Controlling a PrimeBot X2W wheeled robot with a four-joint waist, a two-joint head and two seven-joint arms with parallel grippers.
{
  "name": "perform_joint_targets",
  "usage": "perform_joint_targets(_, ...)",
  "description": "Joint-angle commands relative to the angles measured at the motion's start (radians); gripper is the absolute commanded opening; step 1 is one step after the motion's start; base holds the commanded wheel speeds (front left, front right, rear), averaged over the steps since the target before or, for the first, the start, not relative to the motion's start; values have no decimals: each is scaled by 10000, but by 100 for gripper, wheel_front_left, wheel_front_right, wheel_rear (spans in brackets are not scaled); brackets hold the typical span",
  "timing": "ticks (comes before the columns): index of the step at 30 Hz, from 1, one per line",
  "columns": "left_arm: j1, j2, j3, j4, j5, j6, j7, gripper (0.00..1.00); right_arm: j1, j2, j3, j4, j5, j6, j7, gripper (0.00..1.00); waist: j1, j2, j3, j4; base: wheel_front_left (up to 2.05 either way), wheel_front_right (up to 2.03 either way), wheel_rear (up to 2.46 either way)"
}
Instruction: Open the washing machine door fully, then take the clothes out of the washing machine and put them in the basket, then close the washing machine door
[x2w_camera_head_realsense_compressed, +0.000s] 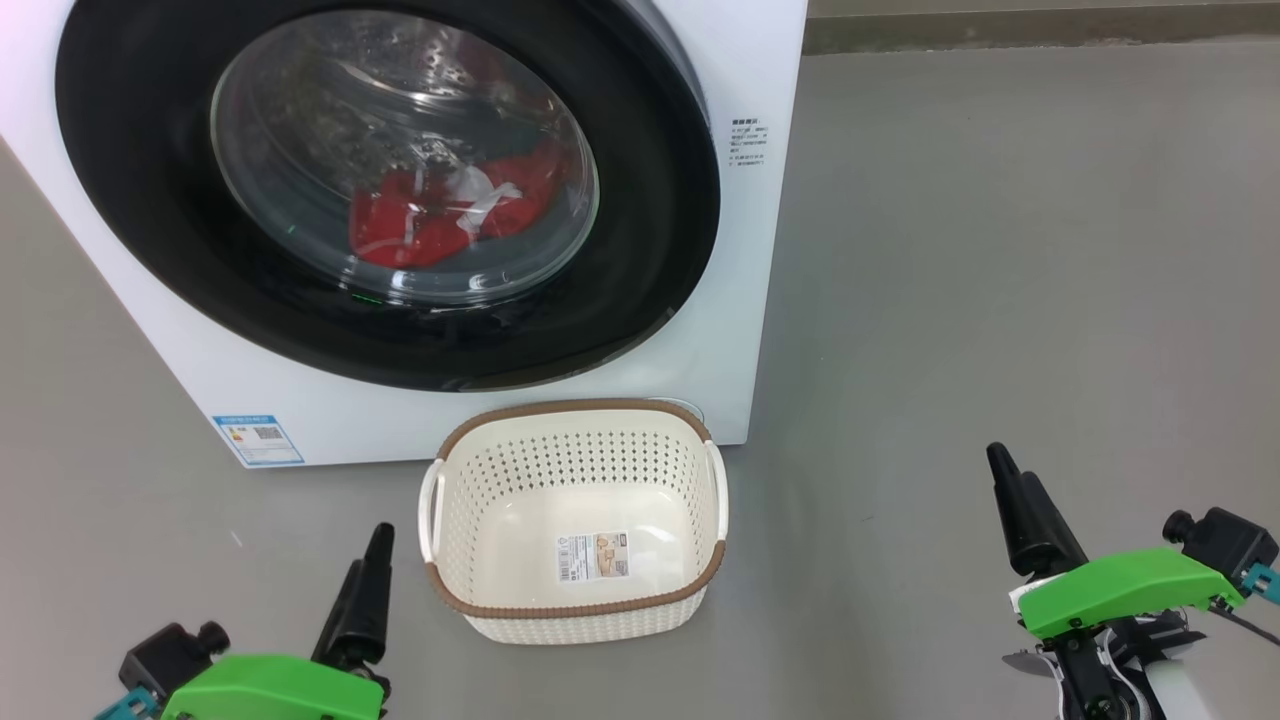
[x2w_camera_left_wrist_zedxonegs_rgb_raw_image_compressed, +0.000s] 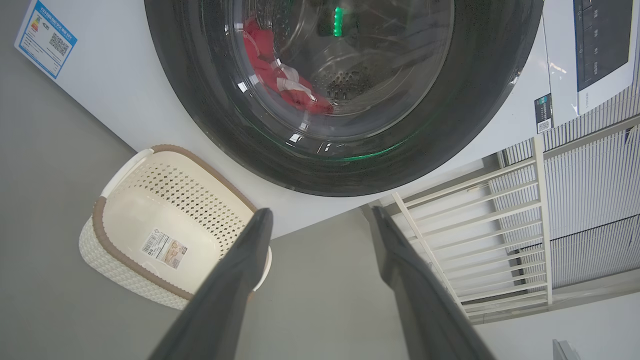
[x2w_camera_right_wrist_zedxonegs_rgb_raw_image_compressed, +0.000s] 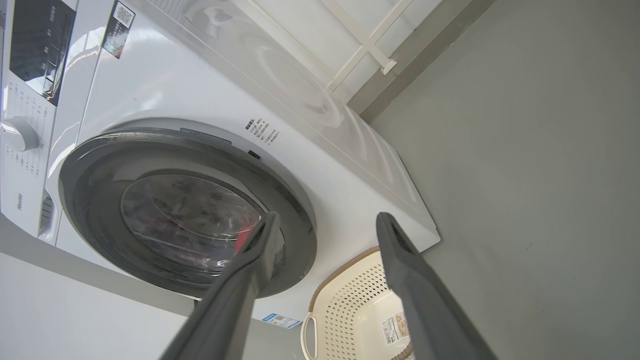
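The white washing machine (x2w_camera_head_realsense_compressed: 745, 330) stands at the upper left, and its black-rimmed door (x2w_camera_head_realsense_compressed: 130, 150) lies against the front. Red clothes with a bit of white (x2w_camera_head_realsense_compressed: 440, 215) show through the glass at the bottom of the drum. On the floor right in front of the machine sits the cream basket (x2w_camera_head_realsense_compressed: 575, 408), holding nothing but a sticker on its bottom. My left gripper (x2w_camera_left_wrist_zedxonegs_rgb_raw_image_compressed: 321, 212) hovers open at the lower left, short of the basket (x2w_camera_left_wrist_zedxonegs_rgb_raw_image_compressed: 125, 260). My right gripper (x2w_camera_right_wrist_zedxonegs_rgb_raw_image_compressed: 328, 216) is open at the lower right, well away from the door (x2w_camera_right_wrist_zedxonegs_rgb_raw_image_compressed: 100, 165). Neither holds anything.
Grey floor (x2w_camera_head_realsense_compressed: 1000, 250) stretches wide to the right of the machine. A white slatted rail (x2w_camera_left_wrist_zedxonegs_rgb_raw_image_compressed: 500, 225) stands beside the machine. The control panel with a round knob (x2w_camera_right_wrist_zedxonegs_rgb_raw_image_compressed: 17, 134) is above the door. A blue label (x2w_camera_head_realsense_compressed: 258, 438) marks the machine's lower corner.
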Motion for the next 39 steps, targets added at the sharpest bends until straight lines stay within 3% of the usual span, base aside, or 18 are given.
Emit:
perform_joint_targets(1, -521, 122, 94, -223, 284, 74, -119, 100, -593, -127, 88, -283, -330, 29, -108, 100, -1, 0, 2, 0, 0, 0, 0)
perform_joint_targets(39, -1573, 94, -164, -84, 5502, 497, -1243, 100, -1818, -213, 685, -9, -5019, 41, -1224, 100, -1, 0, 4, -37, 0, 0, 0)
